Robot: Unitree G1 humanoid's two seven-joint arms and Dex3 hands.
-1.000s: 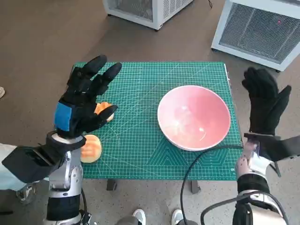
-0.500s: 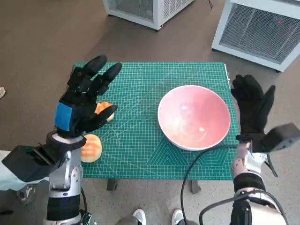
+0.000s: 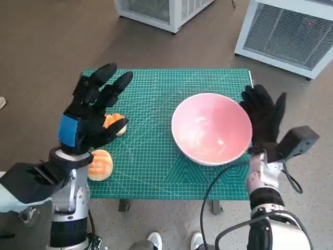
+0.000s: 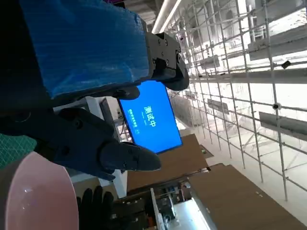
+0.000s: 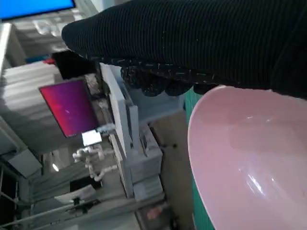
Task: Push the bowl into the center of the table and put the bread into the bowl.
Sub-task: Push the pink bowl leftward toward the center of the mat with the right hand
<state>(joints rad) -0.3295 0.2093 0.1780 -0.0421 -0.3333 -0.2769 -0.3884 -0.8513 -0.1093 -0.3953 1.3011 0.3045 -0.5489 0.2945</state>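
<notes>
A pink bowl [image 3: 211,128] sits on the right half of the green cutting mat [image 3: 156,99]; its rim also shows in the left wrist view [image 4: 38,191] and in the right wrist view [image 5: 249,163]. My right hand [image 3: 261,117], gloved and with fingers spread upward, presses against the bowl's right rim. Two orange bread pieces lie at the mat's left: one [image 3: 115,123] partly hidden behind my left hand, another [image 3: 99,164] near the front left corner. My left hand [image 3: 89,112] hovers open above them, fingers spread and holding nothing.
Two white wire-fronted units [image 3: 283,31] [image 3: 161,10] stand on the floor beyond the table. A black cable [image 3: 213,187] loops off the table's front edge near my right arm. A person's shoes [image 3: 154,240] show below the front edge.
My right hand has moved left from beside the table to the bowl's right rim, and the bowl has slid slightly left. The left hand has stayed in place.
</notes>
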